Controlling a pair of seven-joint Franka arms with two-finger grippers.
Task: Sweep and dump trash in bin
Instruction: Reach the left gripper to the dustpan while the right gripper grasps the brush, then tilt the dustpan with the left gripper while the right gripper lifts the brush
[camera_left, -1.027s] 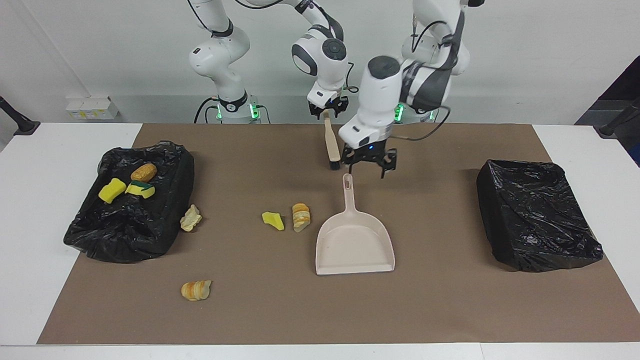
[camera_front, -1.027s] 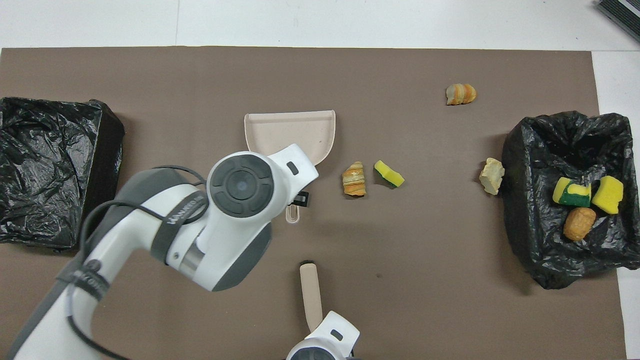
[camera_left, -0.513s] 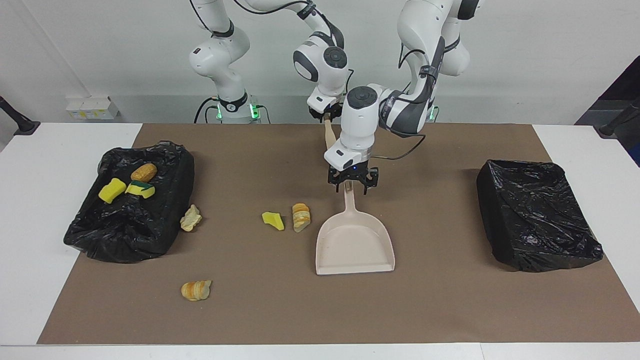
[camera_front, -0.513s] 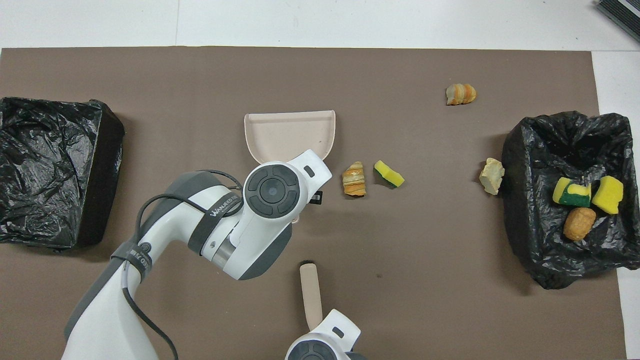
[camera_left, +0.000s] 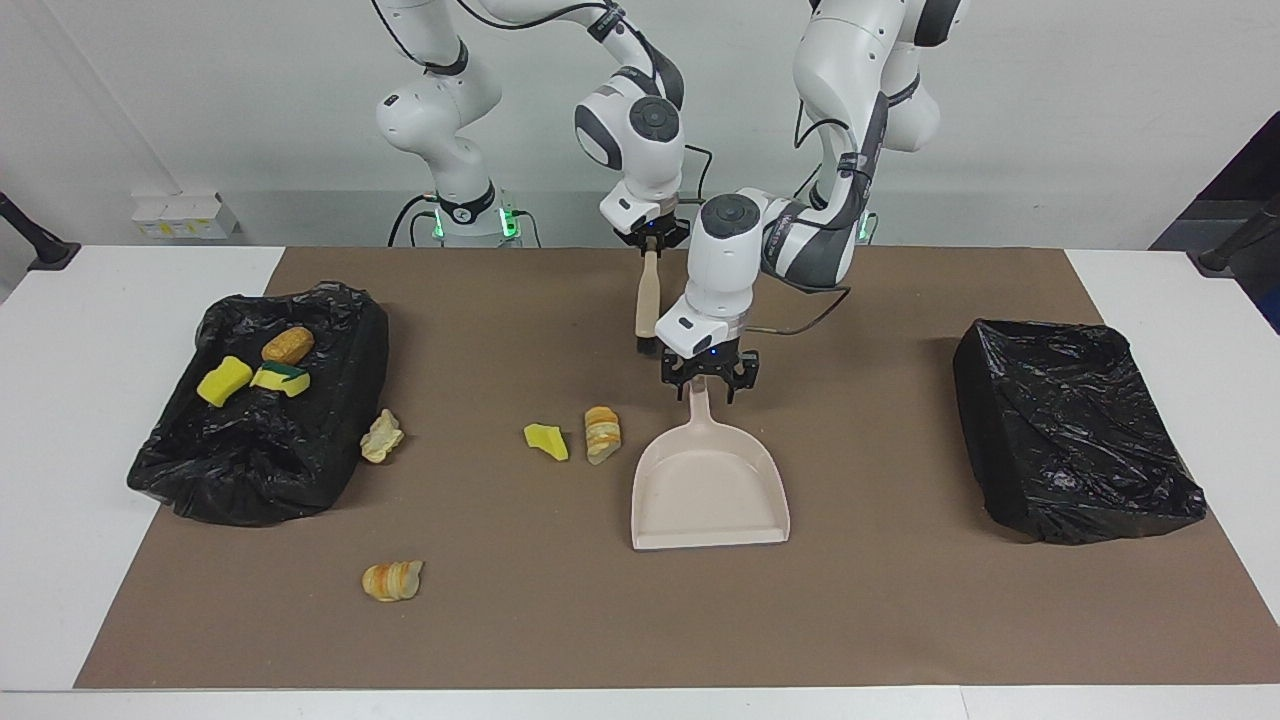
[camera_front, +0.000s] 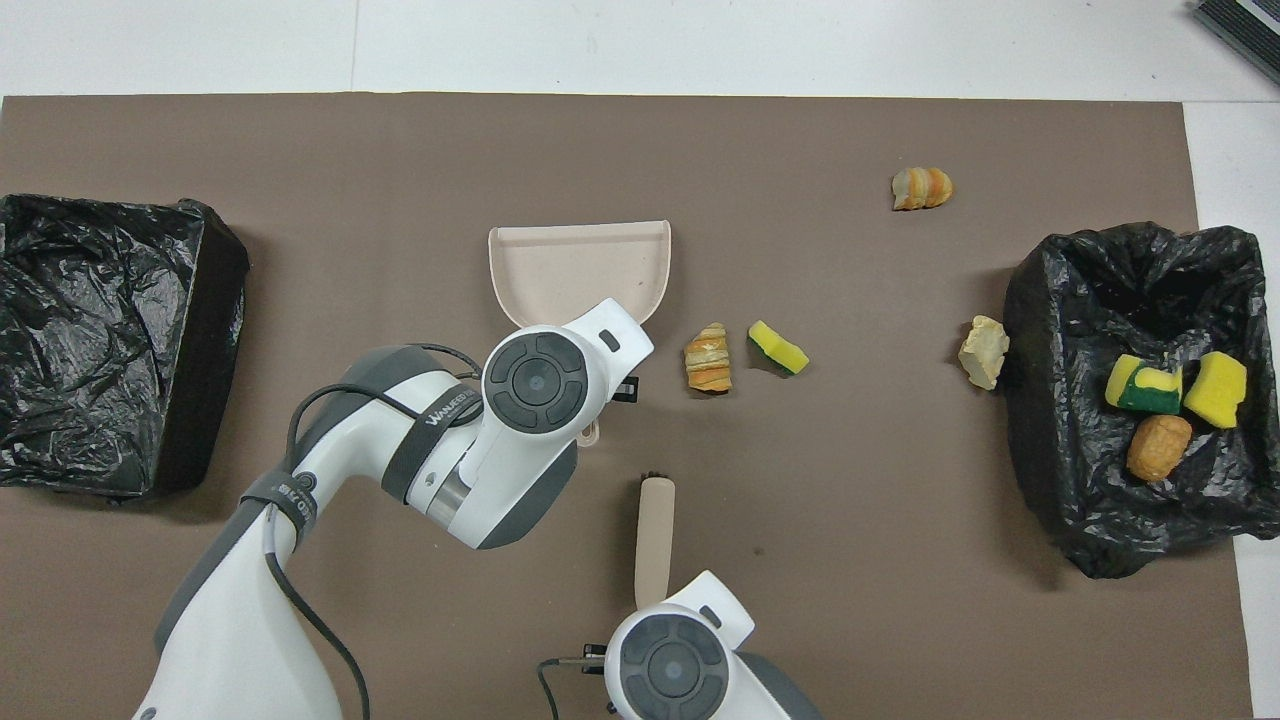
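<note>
The beige dustpan (camera_left: 710, 490) lies mid-mat, handle toward the robots. My left gripper (camera_left: 708, 392) is low over the handle, its open fingers on either side of it; in the overhead view its hand covers the handle of the dustpan (camera_front: 580, 265). My right gripper (camera_left: 650, 240) is shut on the beige brush (camera_left: 646, 300), which hangs bristles down just above the mat, nearer the robots than the dustpan. A yellow sponge bit (camera_left: 546, 441) and a striped bread slice (camera_left: 602, 433) lie beside the pan. A pale lump (camera_left: 382, 436) lies next to the bin (camera_left: 260, 470).
The black-lined bin at the right arm's end holds two sponge pieces (camera_left: 224, 380) and a bread roll (camera_left: 288, 345). Another bread slice (camera_left: 393, 580) lies farther from the robots. A second black-bagged box (camera_left: 1070, 440) stands at the left arm's end.
My left gripper came down from beside the dustpan handle and now straddles it. My right gripper shifted the brush a little toward the right arm's end and farther out.
</note>
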